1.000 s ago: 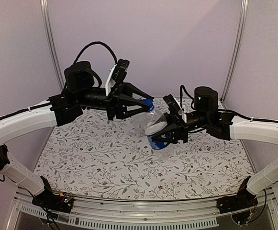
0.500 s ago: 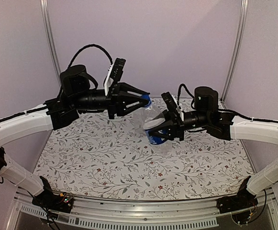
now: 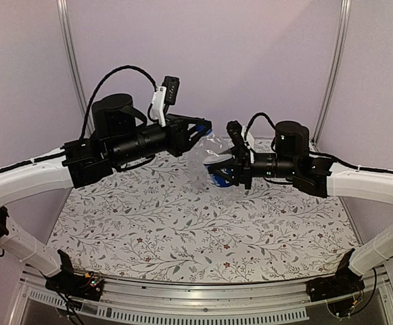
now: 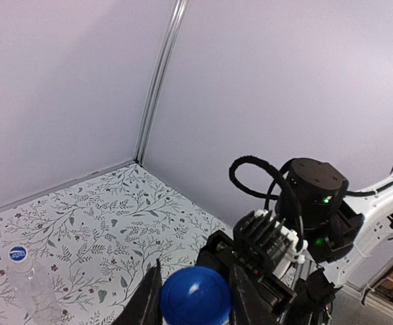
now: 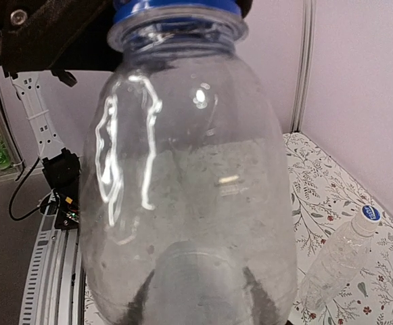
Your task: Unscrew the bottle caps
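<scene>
A clear bottle (image 3: 213, 154) with a dark blue label band hangs above the table between my two arms. My right gripper (image 3: 225, 173) is shut on its lower body; its dark fingers (image 5: 257, 298) show through the clear plastic (image 5: 189, 183). My left gripper (image 3: 201, 128) is shut on the solid blue cap (image 4: 196, 296), one finger (image 4: 143, 305) on each side. From the right wrist view that cap (image 5: 176, 9) is at the top edge. The second, plain bottle (image 4: 32, 292) rests on the table, wearing its whitish cap with a blue top (image 4: 18, 254).
The floral table cover (image 3: 182, 223) spreads under both arms. Purple walls with metal corner posts (image 3: 72, 61) close off the back and sides. The plain bottle (image 5: 337, 263) is near the middle of the back, apart from the held bottle.
My left gripper has closed onto the blue cap and rolled its wrist. Both arms have carried the bottle farther back.
</scene>
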You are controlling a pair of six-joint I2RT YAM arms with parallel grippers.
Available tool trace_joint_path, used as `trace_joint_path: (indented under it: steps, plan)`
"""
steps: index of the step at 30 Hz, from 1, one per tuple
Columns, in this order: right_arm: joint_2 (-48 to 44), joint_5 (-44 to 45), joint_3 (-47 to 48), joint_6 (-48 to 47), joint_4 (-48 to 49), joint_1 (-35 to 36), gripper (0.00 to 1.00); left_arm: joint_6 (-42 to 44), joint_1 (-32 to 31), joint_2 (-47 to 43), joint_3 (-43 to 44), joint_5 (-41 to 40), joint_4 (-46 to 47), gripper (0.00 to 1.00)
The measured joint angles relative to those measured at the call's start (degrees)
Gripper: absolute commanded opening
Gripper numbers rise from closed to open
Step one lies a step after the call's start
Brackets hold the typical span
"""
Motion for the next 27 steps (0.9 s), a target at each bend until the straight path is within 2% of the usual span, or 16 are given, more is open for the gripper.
trace_joint_path:
  steps: [4,10,17,22,24,27]
  plan:
    - [0.0,3.3,0.0,0.0,0.0,0.0,0.34,-1.4,-0.7,1.7,1.8,-4.3,-1.0,0.16]
    - [0.0,3.8,0.0,0.0,0.0,0.0,0.34,-2.0,-0.9,2.1,2.1,-5.7,-1.0,0.29]
    - [-0.2,1.4,-0.4,0.0,0.0,-0.1,0.33,-0.7,-1.0,1.7,2.1,-5.7,0.0,0.59]
    - [-0.3,-0.9,-0.4,0.0,0.0,-0.1,0.33,0.6,-0.8,0.1,1.4,-4.8,1.5,0.77]
    - [-0.5,-1.9,-0.5,0.0,0.0,-0.1,0.33,1.3,-0.6,-1.1,0.4,-3.7,2.2,0.82]
    - [-0.5,-3.9,-0.5,0.0,0.0,-0.2,0.33,2.6,0.0,-3.2,-1.4,-0.2,3.5,0.84]
